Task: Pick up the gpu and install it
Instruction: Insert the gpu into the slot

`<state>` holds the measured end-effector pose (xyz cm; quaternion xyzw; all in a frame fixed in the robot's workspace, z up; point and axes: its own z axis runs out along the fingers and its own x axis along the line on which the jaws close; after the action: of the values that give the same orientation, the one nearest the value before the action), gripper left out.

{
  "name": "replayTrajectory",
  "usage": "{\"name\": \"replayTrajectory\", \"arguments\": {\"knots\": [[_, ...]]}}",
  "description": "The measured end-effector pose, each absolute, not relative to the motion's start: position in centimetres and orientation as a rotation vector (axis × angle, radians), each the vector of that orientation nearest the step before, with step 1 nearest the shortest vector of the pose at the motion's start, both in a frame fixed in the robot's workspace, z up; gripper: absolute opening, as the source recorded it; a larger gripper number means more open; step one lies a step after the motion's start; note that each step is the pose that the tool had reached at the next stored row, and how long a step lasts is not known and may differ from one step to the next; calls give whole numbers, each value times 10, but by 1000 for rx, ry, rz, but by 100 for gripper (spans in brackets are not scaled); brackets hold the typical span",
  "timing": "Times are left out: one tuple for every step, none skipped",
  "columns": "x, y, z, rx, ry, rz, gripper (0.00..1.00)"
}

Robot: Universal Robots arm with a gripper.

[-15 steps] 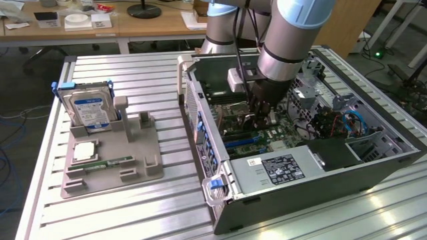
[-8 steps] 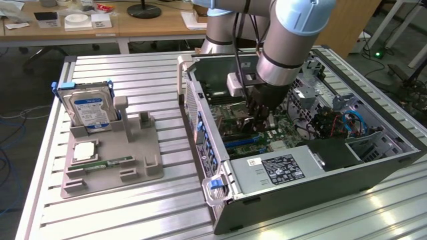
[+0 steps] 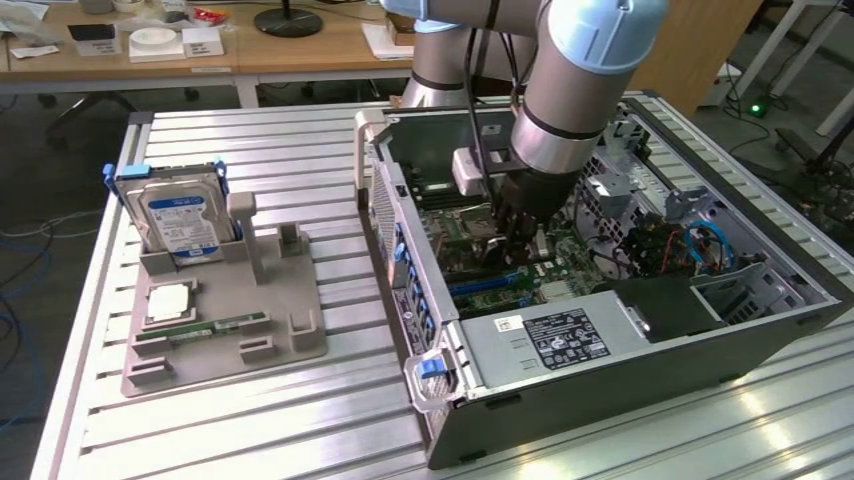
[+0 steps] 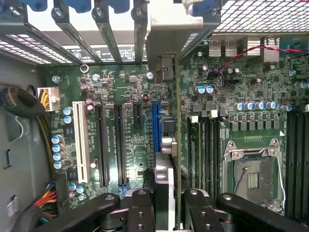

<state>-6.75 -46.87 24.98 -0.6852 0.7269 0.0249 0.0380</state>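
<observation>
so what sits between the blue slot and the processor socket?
In the wrist view: the graphics card, edge-on in the hand, beside the blue slot, then the memory slots before the processor socket.

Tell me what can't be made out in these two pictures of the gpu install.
1. Wrist view: the gpu sits edge-on in the gripper, so its faces are hidden. Whether it touches the blue slot cannot be told.
2. Exterior view: the labels on the hard drive and the power supply are too small to read.
</observation>
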Motion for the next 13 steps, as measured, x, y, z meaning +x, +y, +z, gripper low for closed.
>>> {"name": "replayTrajectory", "arguments": {"knots": [[-68, -469, 250, -2103, 2231, 73, 28], [-68, -469, 250, -2104, 2232, 72, 28], [-69, -469, 250, -2104, 2233, 71, 28], [-69, -469, 249, -2105, 2233, 71, 28], [-69, -469, 249, -2105, 2233, 70, 28], [-69, -469, 248, -2105, 2233, 70, 28], [-69, -469, 248, -2105, 2233, 70, 28], [-69, -469, 247, -2105, 2233, 70, 28], [-69, -469, 247, -2105, 2233, 70, 28], [-69, -469, 246, -2105, 2233, 70, 28], [-70, -469, 246, -2105, 2234, 69, 28], [-70, -469, 246, -2105, 2234, 69, 28], [-71, -469, 246, -2105, 2234, 69, 28]]}}
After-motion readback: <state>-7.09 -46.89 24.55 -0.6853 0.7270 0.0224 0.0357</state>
